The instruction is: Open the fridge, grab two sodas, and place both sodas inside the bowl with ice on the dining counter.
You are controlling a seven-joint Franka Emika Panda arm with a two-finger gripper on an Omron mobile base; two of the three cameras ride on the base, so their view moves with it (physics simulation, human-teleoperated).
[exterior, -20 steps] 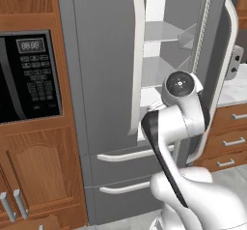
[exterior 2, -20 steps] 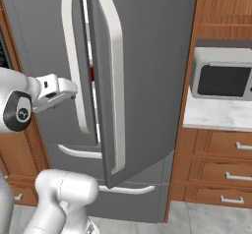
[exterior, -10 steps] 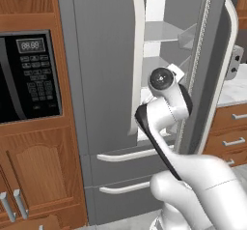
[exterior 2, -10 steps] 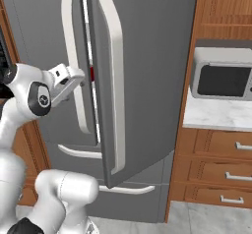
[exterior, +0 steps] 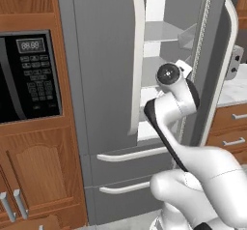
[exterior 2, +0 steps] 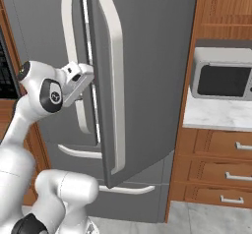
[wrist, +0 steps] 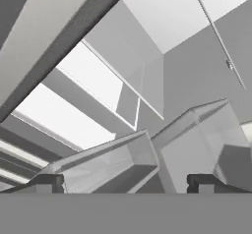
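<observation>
- While the arm has swung in from the left over the last second, your hand [exterior 2: 87,73] now sits at the gap between the two doors of the fridge [exterior: 111,55], upper left of centre in the right base view.
- Look at the hand view: its fingertips [wrist: 47,183] stand wide apart near the bottom edge, with nothing between them.
- Ahead of them you see only white shelves [wrist: 93,88] and pale door bins [wrist: 113,161], tilted with the hand's roll.
- Note the right door [exterior: 219,64] stands ajar at the upper right of the left base view, about as it did a second ago, so opening looks partly done.
- Expect the sodas to be deeper inside; no red can is in sight yet.
- Judge the next move as widening the door or reaching further in.
- Mind the microwave [exterior 2: 224,78] at the right; it is no target.
</observation>
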